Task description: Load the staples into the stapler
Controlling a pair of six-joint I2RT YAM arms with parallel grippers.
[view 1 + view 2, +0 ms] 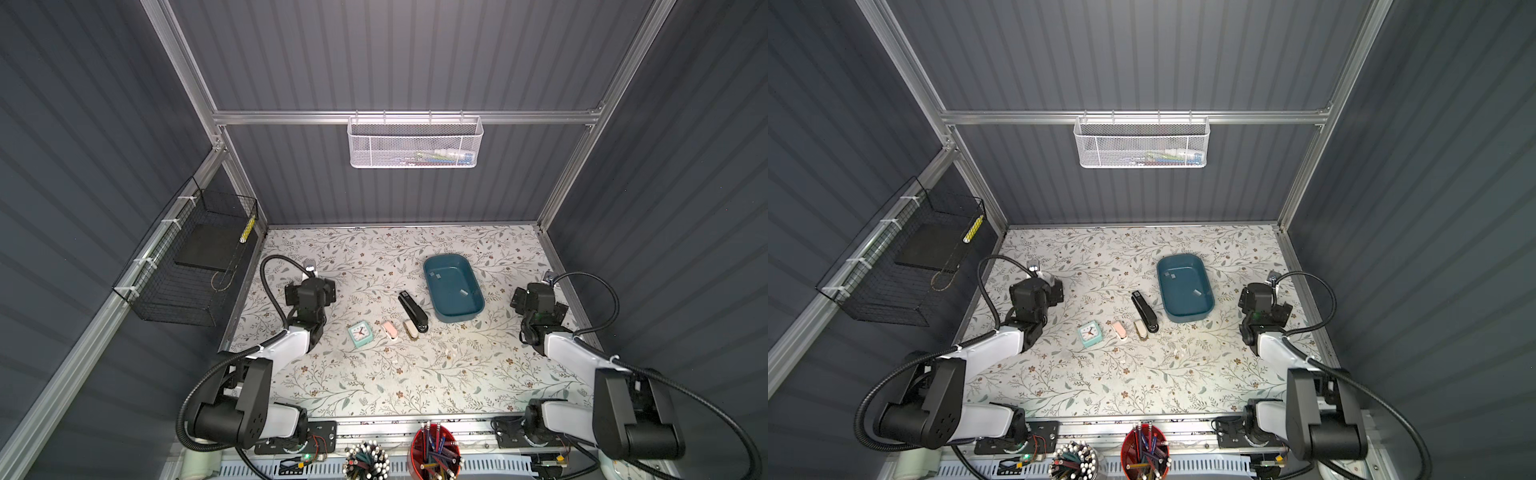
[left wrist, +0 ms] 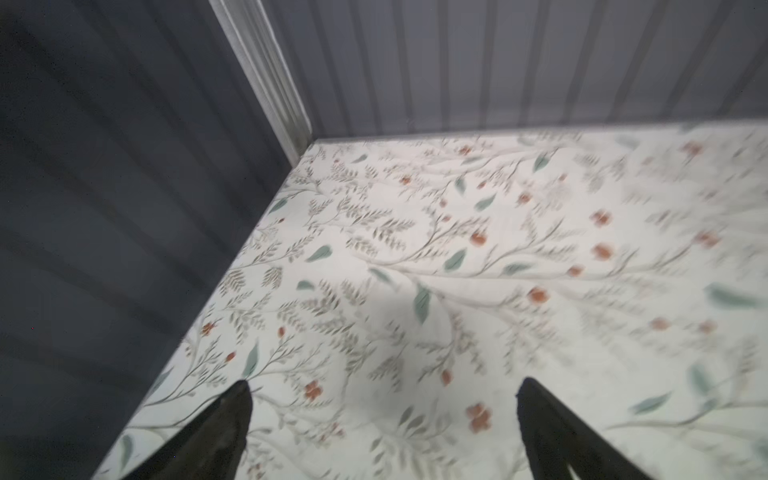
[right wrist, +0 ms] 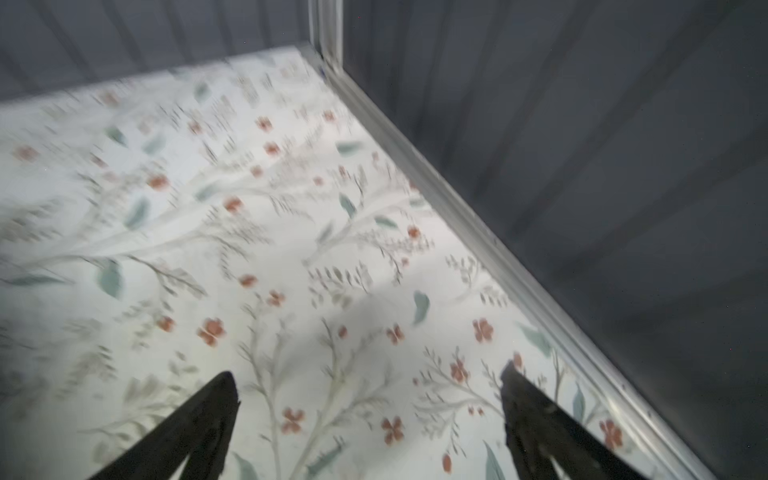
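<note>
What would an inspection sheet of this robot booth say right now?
Surface: floral table; a few pale specks, too small to name.
Job's things: black stapler lies beside the tray; three staples lie in the tray.
Clutter: clock, pink stapler and beige stapler in a row; pen cups at the front edge.
Grippers: left gripper and right gripper both open, empty, over bare table.
Cables: black hoses loop from each arm, apart from the things.
Surroundings: white basket on the back rail; wire basket on the left wall.
</note>
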